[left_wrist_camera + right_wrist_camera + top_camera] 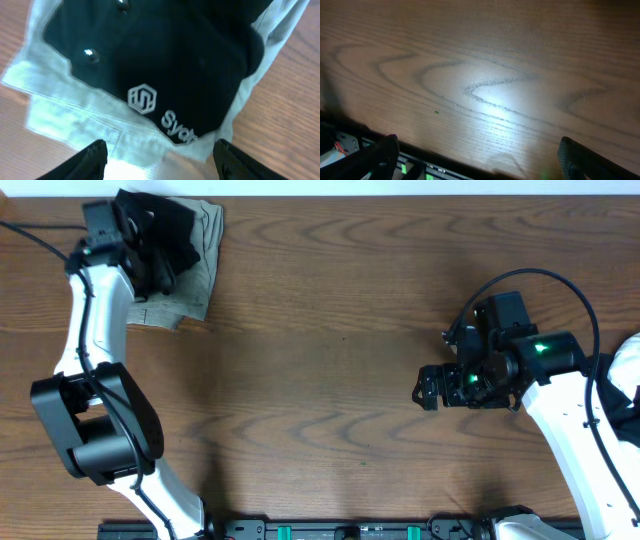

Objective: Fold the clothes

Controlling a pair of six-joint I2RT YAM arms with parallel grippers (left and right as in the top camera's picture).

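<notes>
left gripper [160, 150], fingers well apart, hangs over the black garment [190, 65] with its white logo [143, 97], lying on a khaki garment [60, 120] at the table's [330, 330] far left corner. right gripper [477, 150] gapes wide above the table near its right edge.

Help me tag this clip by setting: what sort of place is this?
Probably a robotics lab bench, not a home: a cabled left arm and right arm stand at a wooden table, an equipment rail runs along its near edge, and a black garment lies on a khaki garment.
</notes>
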